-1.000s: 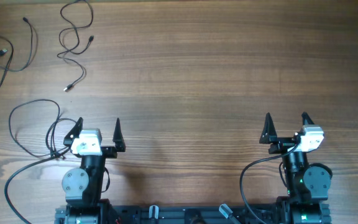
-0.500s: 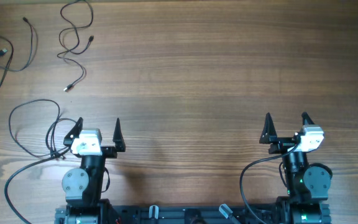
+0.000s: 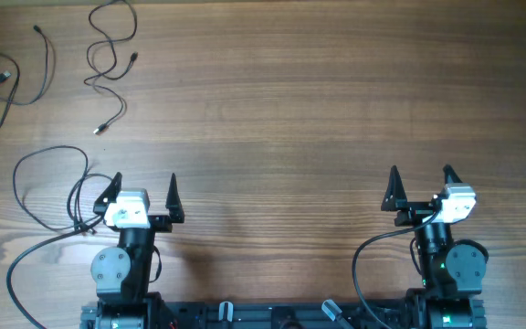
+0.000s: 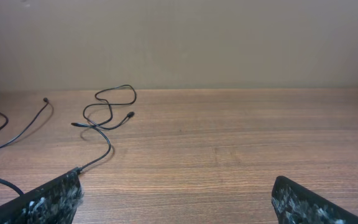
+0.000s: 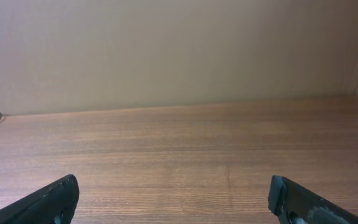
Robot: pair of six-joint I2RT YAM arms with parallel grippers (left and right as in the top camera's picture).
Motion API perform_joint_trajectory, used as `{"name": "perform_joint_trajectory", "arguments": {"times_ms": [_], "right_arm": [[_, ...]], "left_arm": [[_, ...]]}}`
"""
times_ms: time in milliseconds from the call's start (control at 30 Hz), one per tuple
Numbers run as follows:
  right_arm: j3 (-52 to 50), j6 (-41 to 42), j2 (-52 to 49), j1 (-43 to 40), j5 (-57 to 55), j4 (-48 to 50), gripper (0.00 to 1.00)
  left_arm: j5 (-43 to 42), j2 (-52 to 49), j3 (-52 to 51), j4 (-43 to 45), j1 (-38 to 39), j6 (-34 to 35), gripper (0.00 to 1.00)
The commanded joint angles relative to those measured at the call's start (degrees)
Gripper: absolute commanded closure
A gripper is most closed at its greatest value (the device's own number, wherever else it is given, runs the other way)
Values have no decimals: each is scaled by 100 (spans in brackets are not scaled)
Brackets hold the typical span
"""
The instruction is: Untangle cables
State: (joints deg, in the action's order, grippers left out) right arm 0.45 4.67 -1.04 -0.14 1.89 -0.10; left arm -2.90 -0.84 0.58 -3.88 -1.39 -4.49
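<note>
Our left gripper (image 3: 144, 177) and right gripper (image 3: 420, 170) stand wide open and empty. The cables (image 3: 110, 120) lie in the upper left of the overhead frame. If we drag one cord carelessly, we could pull it across its neighbour.

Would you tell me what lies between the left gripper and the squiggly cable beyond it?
Only bare wood separates the left gripper and the squiggly cable; the overhead view shows it.

Overhead looks straight down; low wrist views face forward, left sharing the cables (image 4: 110, 146).
</note>
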Motion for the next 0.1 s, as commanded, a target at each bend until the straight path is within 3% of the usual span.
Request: {"name": "perform_joint_trajectory", "arguments": {"times_ms": [0, 67], "right_arm": [[-15, -15, 83, 28, 66, 26, 0], [-15, -17, 83, 28, 66, 26, 0]], "left_arm": [[-70, 63, -26, -26, -11, -127, 0], [-70, 63, -26, -24, -11, -127, 0]]}}
